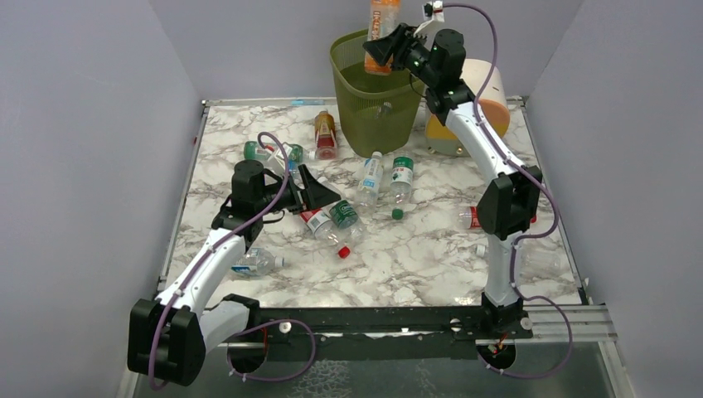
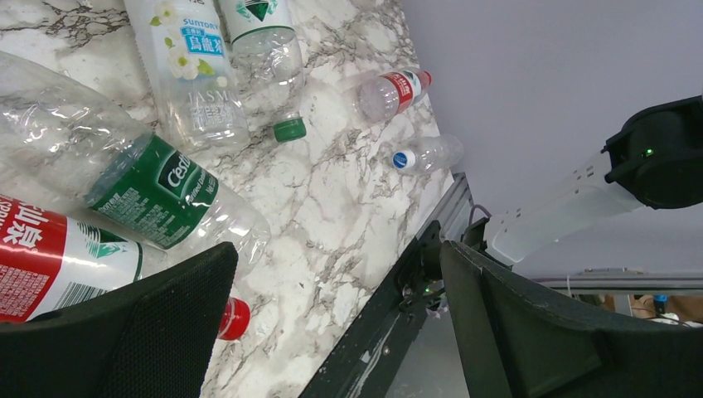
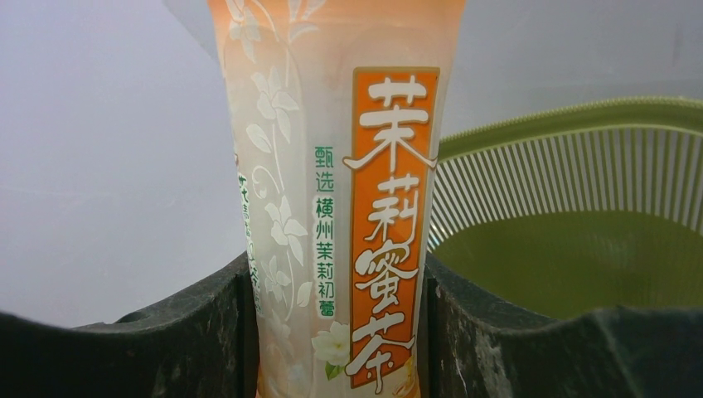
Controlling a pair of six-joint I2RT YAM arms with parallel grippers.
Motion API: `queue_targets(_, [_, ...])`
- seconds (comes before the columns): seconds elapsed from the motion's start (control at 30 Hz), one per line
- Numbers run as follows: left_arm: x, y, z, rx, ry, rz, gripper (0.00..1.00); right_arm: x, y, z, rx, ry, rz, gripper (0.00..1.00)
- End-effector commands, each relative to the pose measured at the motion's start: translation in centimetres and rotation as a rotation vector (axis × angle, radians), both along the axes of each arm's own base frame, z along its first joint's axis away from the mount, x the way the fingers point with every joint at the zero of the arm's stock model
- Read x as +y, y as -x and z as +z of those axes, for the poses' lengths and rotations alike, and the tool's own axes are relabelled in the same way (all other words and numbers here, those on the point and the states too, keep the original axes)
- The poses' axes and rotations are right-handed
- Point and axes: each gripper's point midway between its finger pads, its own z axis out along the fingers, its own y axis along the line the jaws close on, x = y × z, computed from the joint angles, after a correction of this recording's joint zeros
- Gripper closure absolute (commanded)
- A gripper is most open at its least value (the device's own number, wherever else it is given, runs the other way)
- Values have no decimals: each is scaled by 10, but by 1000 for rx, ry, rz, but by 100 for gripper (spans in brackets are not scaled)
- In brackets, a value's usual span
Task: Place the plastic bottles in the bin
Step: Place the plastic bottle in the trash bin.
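Biggest thing first: the marble table (image 1: 414,257) is littered with plastic bottles. It sits far below the right pincer and well below the left one too.

The bin (image 1: 377,116) is what matters here. Its mouth lies straight below and slightly beyond the right pincer (image 1: 383,51). That pincer is pinching the orange tea bottle (image 1: 383,18), which it holds upright, long axis vertical, with the bottom end hanging over the bin's opening. I see nothing between the bottle and the bin, so I reckon spreading the jaws drops it right in.

The cream drum (image 1: 491,98) sits lower down on the arm side of that pincer, next to the bin and out of the way.

The left pincer (image 1: 319,192) is spread wide and holding nothing, well above the table. Below its fingers lie a green-label bottle (image 1: 344,214) and a red-label bottle (image 1: 317,222). Both are on their sides and right up against each other, so picking just one could be fiddly. That arm is clearly the nearer one for those.

An amber bottle (image 1: 325,135) lies beyond the left pincer, near the bin. A green-capped bottle lies off to its right.
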Motion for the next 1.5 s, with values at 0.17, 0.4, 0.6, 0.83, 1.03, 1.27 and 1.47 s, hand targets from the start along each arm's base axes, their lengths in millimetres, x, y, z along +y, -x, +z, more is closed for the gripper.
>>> queue_targets(0.17, [2,3,5,-39,-11,0,1,12,-14,-8,-21,-2,23,41])
queue_targets(0.4, [2,5,4,-40,-16,-3,1,15,-26,-35,22,24,21,39])
queue_targets(0.6, [3,6,5,-45,-21,2,1,14,-23,-41,27,50,19,29])
queue_targets(0.83, [3,6,6,-46,-19,4,1,8,-18,-28,3,73,0,12])
queue_targets(1.03, [4,7,12,-58,-19,9,1,-1,0,-9,-15,77,-10,9])
queue_targets(1.27, [6,12,7,-45,-20,11,1,-18,58,20,-3,76,17,5])
queue_targets(1.47, [6,15,-10,-21,-25,7,1,-45,119,1,69,120,2,1])
